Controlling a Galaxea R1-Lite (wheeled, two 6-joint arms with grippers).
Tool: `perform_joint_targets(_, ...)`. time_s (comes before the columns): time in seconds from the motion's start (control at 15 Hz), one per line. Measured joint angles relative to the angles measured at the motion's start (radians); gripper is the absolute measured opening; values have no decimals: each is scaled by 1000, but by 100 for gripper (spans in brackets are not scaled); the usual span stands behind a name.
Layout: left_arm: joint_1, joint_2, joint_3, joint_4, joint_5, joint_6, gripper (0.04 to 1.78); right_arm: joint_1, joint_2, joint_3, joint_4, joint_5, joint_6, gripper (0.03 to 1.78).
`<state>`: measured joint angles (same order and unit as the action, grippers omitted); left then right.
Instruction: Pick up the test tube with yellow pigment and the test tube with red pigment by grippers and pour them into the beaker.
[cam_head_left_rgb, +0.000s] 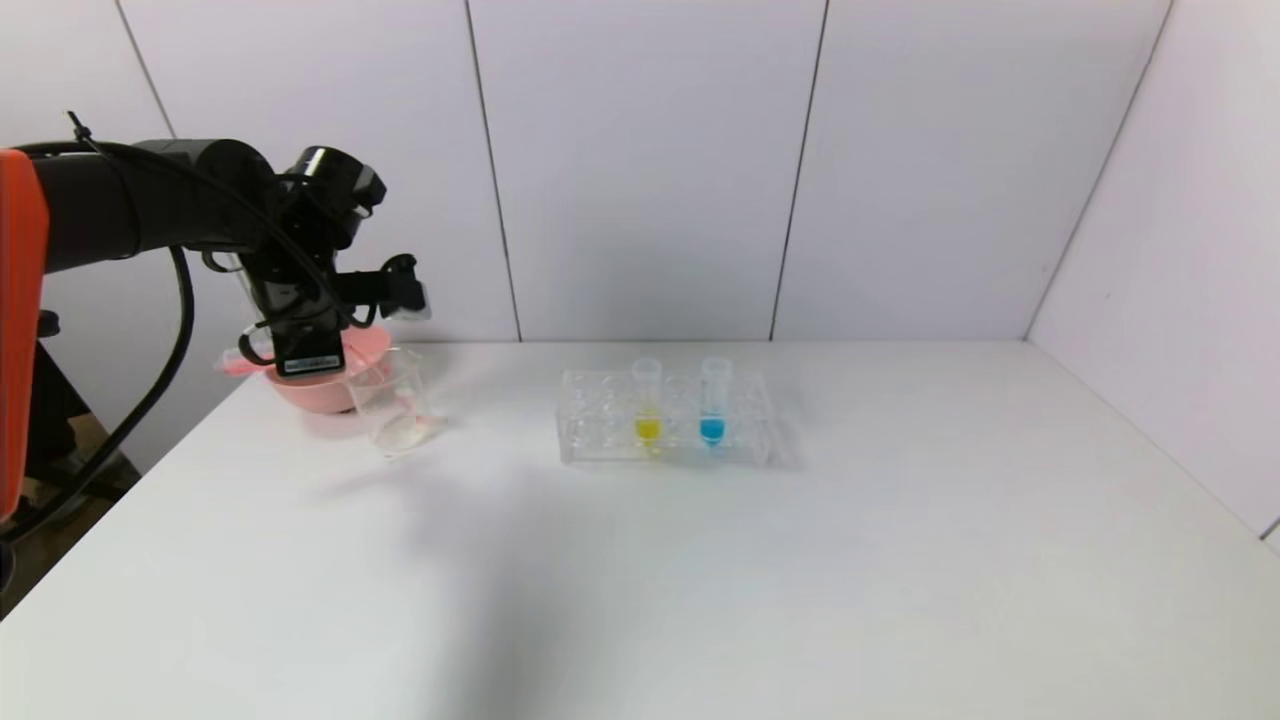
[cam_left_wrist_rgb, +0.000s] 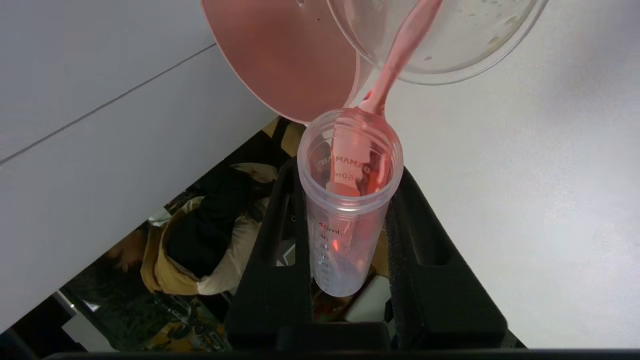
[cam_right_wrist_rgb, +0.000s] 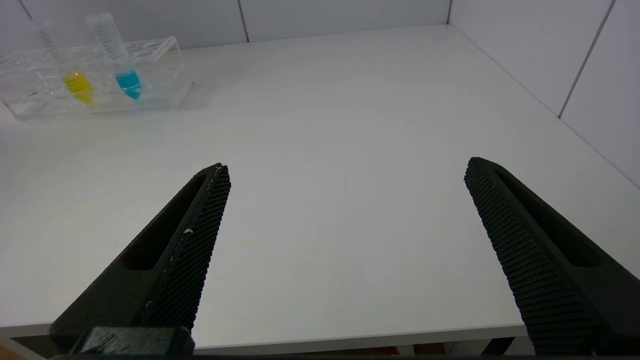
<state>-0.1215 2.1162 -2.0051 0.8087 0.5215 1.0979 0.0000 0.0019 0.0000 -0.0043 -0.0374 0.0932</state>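
Observation:
My left gripper (cam_head_left_rgb: 305, 350) is at the far left, above the pink bowl and the beaker (cam_head_left_rgb: 395, 405). In the left wrist view it (cam_left_wrist_rgb: 347, 170) is shut on the test tube with red pigment (cam_left_wrist_rgb: 345, 235), tipped mouth-down towards the beaker (cam_left_wrist_rgb: 450, 50). A thin red stream (cam_left_wrist_rgb: 400, 50) runs from the tube's lip into the beaker. The test tube with yellow pigment (cam_head_left_rgb: 647, 405) stands upright in the clear rack (cam_head_left_rgb: 600, 430); it also shows in the right wrist view (cam_right_wrist_rgb: 75, 82). My right gripper (cam_right_wrist_rgb: 346, 165) is open and empty over the table's front edge, out of the head view.
A pink bowl (cam_head_left_rgb: 310, 390) sits just behind the beaker, near the table's left edge (cam_left_wrist_rgb: 285, 55). A blue-liquid tube (cam_head_left_rgb: 713, 405) stands in the rack beside the yellow one. White walls close the back and right sides.

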Motion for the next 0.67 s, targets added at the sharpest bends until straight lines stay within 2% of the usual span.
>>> perform_joint_targets(0.67,-51,28,0,0,145,23,44,0,0,0,0,0,0,171)
